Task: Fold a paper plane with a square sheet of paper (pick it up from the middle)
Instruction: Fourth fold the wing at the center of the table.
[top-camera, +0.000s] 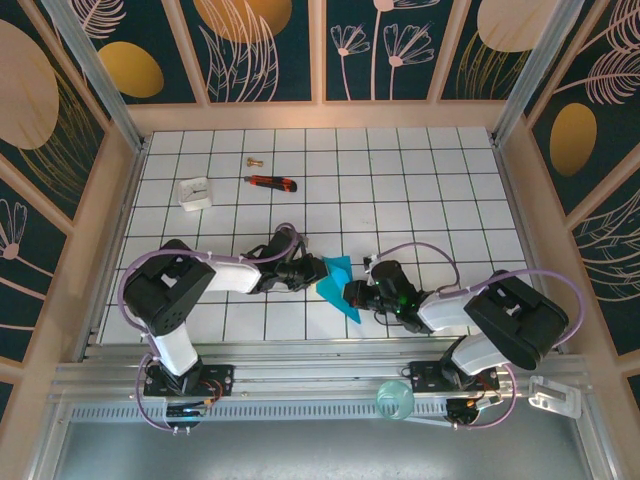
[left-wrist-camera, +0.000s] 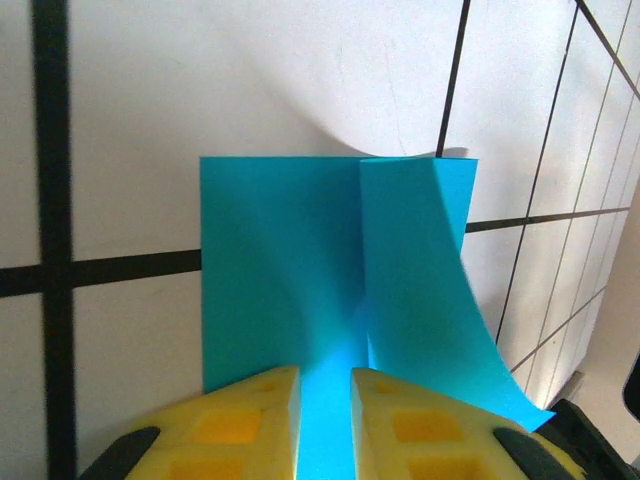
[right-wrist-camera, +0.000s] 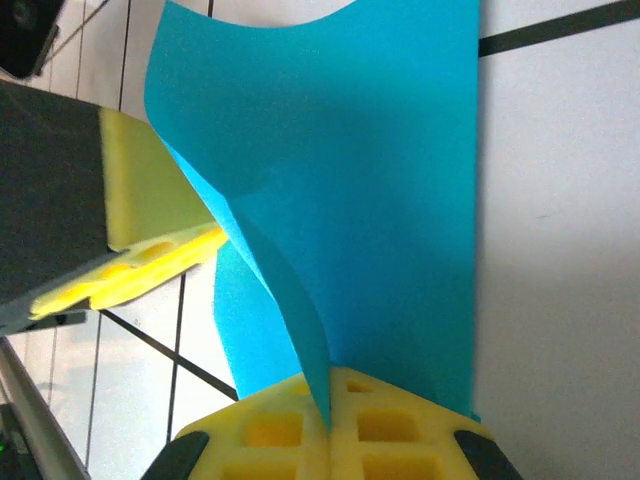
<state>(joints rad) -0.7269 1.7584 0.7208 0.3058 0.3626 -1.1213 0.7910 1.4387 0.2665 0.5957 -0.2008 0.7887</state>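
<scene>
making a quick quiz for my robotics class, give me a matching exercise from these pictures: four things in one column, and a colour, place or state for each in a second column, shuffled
Column one
1. paper
2. knife
3. white block
4. right gripper

Column two
a. red and black, lying flat on the far side
b. pinched shut on the paper
c. teal, creased, partly raised
d. just left of the knife

Pairs: 1-c, 2-a, 3-d, 4-b
</scene>
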